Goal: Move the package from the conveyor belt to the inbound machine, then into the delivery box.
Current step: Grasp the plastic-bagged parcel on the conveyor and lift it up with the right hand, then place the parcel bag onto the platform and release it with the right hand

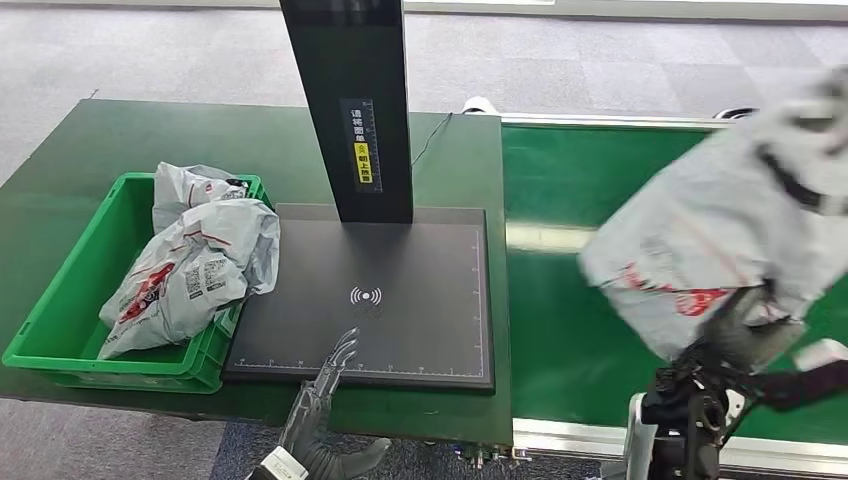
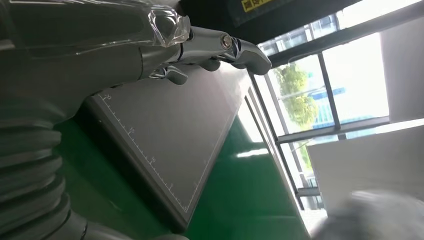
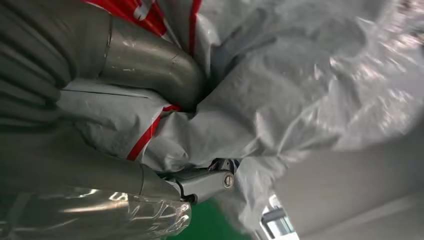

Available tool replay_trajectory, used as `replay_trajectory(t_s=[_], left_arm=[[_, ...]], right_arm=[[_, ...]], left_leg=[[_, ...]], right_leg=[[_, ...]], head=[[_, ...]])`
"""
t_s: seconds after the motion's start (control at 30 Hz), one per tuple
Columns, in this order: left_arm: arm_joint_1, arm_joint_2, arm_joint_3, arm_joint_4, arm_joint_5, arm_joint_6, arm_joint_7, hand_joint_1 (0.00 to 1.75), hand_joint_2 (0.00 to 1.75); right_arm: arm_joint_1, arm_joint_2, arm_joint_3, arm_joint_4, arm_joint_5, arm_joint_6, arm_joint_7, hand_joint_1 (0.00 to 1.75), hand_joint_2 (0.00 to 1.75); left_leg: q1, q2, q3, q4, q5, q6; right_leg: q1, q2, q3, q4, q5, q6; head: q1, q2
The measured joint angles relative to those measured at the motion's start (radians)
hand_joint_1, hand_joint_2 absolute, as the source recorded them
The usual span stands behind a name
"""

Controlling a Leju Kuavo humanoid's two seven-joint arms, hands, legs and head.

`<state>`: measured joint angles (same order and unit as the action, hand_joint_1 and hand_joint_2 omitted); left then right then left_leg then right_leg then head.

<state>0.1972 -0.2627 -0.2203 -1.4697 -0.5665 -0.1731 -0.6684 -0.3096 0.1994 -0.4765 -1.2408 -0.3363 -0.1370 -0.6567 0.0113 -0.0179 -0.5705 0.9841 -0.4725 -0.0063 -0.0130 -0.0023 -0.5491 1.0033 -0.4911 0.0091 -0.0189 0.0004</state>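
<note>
My right hand (image 1: 745,335) grips a grey plastic package (image 1: 725,225) with red print, lifted above the green conveyor belt (image 1: 570,330) at the right. Up close, the right wrist view has the thumb (image 3: 150,62) and fingers (image 3: 205,181) dug into the crumpled package (image 3: 310,95). The inbound machine is a flat black scan plate (image 1: 400,270) with a black post (image 1: 350,100) behind it. My left hand (image 1: 322,395) hovers at the plate's near edge, fingers (image 2: 220,45) stretched out and holding nothing. The green delivery box (image 1: 60,285) sits left of the plate.
Two grey packages (image 1: 195,260) with red print lie heaped in the green box, one spilling over its right wall. A thin cable (image 1: 430,135) runs across the green table behind the post. The belt has a metal rail (image 1: 600,120) along its far side.
</note>
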Motion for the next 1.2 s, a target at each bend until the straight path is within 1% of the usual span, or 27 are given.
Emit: replay_trajectory(t_s=[0.03,0.07,0.1,0.13,0.2,0.27,0.5,0.57,0.63,0.7,0.77,0.83,0.9,0.97,1.2], left_arm=[[0.000,-0.001,0.003,-0.003,-0.002,-0.002,0.000,0.00,1.75],[0.000,-0.003,0.005,-0.005,-0.004,-0.004,0.000,0.00,1.75],[0.000,-0.004,0.007,-0.007,-0.005,-0.004,0.000,0.00,1.75],[0.000,-0.006,0.009,-0.009,-0.006,-0.004,0.000,0.00,1.75],[0.000,-0.008,0.013,-0.012,-0.008,-0.004,0.000,0.00,1.75],[0.001,-0.009,0.016,-0.013,-0.010,-0.006,0.000,0.00,1.75],[0.002,-0.013,0.027,-0.013,-0.011,-0.011,-0.002,0.00,1.75],[0.002,-0.013,0.028,-0.013,-0.011,-0.013,-0.004,0.00,1.75],[0.000,-0.013,0.028,-0.013,-0.012,-0.016,-0.008,0.00,1.75],[-0.004,-0.013,0.028,-0.009,-0.012,-0.020,-0.014,0.00,1.75],[-0.012,-0.013,0.028,-0.002,-0.013,-0.023,-0.020,0.00,1.75],[-0.022,-0.013,0.027,0.008,-0.015,-0.026,-0.026,0.00,1.75],[-0.032,-0.013,0.026,0.019,-0.018,-0.028,-0.031,0.00,1.75],[-0.040,-0.012,0.022,0.026,-0.020,-0.029,-0.033,0.00,1.75],[-0.052,0.000,0.002,0.043,-0.020,-0.020,-0.032,0.00,1.75]], right_arm=[[0.010,0.003,0.001,-0.042,-0.102,-0.001,-0.014,1.75,1.75],[0.023,0.006,0.002,-0.076,-0.150,-0.001,-0.024,1.75,1.75],[0.036,0.010,0.002,-0.105,-0.147,-0.001,-0.031,1.75,1.75],[0.046,0.012,0.002,-0.128,-0.100,0.000,-0.035,1.75,1.75],[0.055,0.015,0.002,-0.163,0.034,0.001,-0.039,1.75,1.75],[0.061,0.018,0.001,-0.191,0.107,0.002,-0.040,1.75,1.75],[0.087,0.031,0.001,-0.257,0.133,0.007,-0.040,1.75,1.75],[0.095,0.029,0.009,-0.259,0.144,0.031,-0.034,1.75,1.75],[0.099,0.019,0.028,-0.249,0.174,0.085,-0.019,1.75,1.75],[0.098,0.000,0.061,-0.214,0.236,0.164,-0.008,1.75,1.75],[0.088,-0.022,0.105,-0.151,0.339,0.235,-0.003,1.75,1.75],[0.068,-0.040,0.159,-0.067,0.460,0.265,0.000,1.75,1.75],[0.040,-0.049,0.210,0.019,0.554,0.264,0.000,1.75,1.75],[0.009,-0.050,0.254,0.095,0.605,0.253,0.000,1.75,1.75],[-0.103,-0.050,0.355,0.283,0.664,0.216,0.022,1.75,1.75]], left_leg=[[0.000,0.003,0.001,0.000,-0.001,0.000],[-0.001,0.005,0.002,0.000,-0.002,-0.001],[-0.001,0.006,0.002,0.000,-0.002,0.000],[-0.001,0.006,0.002,0.000,-0.002,0.000],[-0.001,0.006,0.003,0.000,-0.002,0.000],[-0.001,0.006,0.003,0.000,-0.002,0.000],[-0.001,0.006,0.003,0.000,-0.002,0.000],[-0.001,0.006,0.003,0.000,-0.002,0.000],[-0.001,0.006,0.003,0.000,-0.002,0.000],[-0.001,0.006,0.003,0.000,-0.002,0.000],[-0.001,0.006,0.003,0.000,-0.002,0.000],[-0.001,0.006,0.004,0.000,-0.002,0.000],[-0.001,0.006,0.004,0.000,-0.001,0.000],[-0.001,0.006,0.004,0.000,-0.001,0.000],[-0.001,0.006,0.002,0.000,-0.001,0.000]], right_leg=[[0.000,0.003,0.001,0.000,0.000,0.000],[-0.001,0.005,0.001,0.000,0.000,0.000],[-0.001,0.006,0.001,0.000,0.000,0.000],[-0.001,0.006,0.000,0.000,0.000,0.000],[-0.001,0.006,0.001,0.000,0.000,0.000],[-0.001,0.006,0.001,0.000,0.000,0.000],[-0.001,0.006,0.001,0.000,0.000,0.000],[-0.001,0.006,0.001,0.000,0.000,0.000],[-0.001,0.006,0.001,0.000,0.000,0.000],[-0.001,0.006,0.001,0.000,0.000,0.000],[-0.001,0.006,0.002,0.000,0.000,0.000],[-0.001,0.006,0.002,0.000,0.001,0.000],[-0.001,0.006,0.002,0.000,0.001,0.000],[-0.001,0.006,0.002,0.000,0.001,0.000],[-0.001,0.006,0.001,0.000,0.001,0.000]], head=[[0.000,0.000],[0.000,0.000],[0.000,0.000],[0.000,0.000],[0.000,0.000],[0.000,0.000],[0.000,0.000],[0.000,0.000],[0.000,0.000],[0.000,0.000],[0.000,0.000],[0.000,0.000],[0.000,0.000],[0.000,0.000],[0.000,0.000]])
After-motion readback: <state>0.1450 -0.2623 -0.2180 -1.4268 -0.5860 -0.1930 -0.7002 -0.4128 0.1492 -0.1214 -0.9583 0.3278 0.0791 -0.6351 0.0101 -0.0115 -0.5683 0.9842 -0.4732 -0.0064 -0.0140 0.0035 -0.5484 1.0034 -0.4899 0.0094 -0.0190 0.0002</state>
